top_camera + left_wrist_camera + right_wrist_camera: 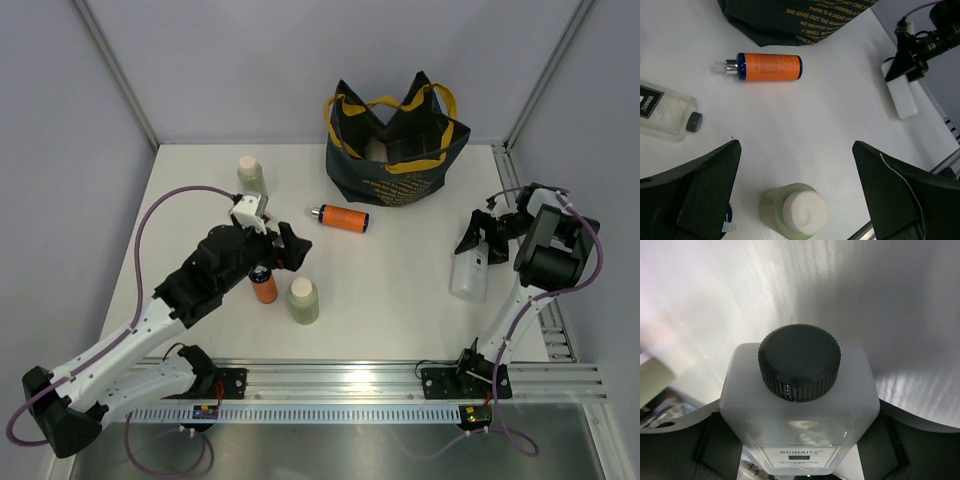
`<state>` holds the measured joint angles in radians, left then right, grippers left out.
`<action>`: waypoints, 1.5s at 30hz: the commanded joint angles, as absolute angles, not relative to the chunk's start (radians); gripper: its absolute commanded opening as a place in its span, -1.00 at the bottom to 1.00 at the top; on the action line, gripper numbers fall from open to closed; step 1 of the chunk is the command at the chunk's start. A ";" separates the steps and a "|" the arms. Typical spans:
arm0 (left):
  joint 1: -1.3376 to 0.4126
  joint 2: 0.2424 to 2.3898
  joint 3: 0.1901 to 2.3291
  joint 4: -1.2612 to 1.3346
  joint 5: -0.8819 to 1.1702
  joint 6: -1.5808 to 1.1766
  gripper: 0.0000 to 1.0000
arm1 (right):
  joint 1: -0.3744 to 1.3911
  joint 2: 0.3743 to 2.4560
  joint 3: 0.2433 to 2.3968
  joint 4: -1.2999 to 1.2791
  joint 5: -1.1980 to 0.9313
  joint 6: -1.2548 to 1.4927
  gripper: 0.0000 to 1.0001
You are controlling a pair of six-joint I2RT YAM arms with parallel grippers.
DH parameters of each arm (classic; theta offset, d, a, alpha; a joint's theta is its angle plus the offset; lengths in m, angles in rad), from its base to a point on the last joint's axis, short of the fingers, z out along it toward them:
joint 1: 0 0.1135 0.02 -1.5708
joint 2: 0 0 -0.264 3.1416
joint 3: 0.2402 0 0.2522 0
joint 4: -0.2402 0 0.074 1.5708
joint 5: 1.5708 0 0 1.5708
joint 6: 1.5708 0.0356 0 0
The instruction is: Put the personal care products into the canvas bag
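White rectangular bottle (470, 275), right edge of bench (400, 290): taken across its flanks for carriage to the canvas bag (395, 165).
Right pincer (487, 238) stood part-closed, pads (717, 440) seemingly pressed to both sides below the black cap (799, 361); bottle lay on the bench, not visibly lifted. Bag stood open-mouthed at the far edge, ready to receive. Left pincer (296, 247) gaped wide, empty, over the middle, near a pale green bottle (303, 300) and a lying orange bottle (340, 217).
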<state>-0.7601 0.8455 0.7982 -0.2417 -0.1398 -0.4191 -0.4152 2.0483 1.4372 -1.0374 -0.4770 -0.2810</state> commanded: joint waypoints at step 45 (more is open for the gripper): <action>-0.859 1.626 1.244 0.052 0.299 -0.603 0.98 | -0.422 1.858 1.598 -1.631 -1.525 -0.772 -1.00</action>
<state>-0.8562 1.6363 1.1854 0.0383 0.2958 -0.6487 -0.4267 1.9800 1.5249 -1.2819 -1.3552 -0.8379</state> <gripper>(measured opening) 0.984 0.808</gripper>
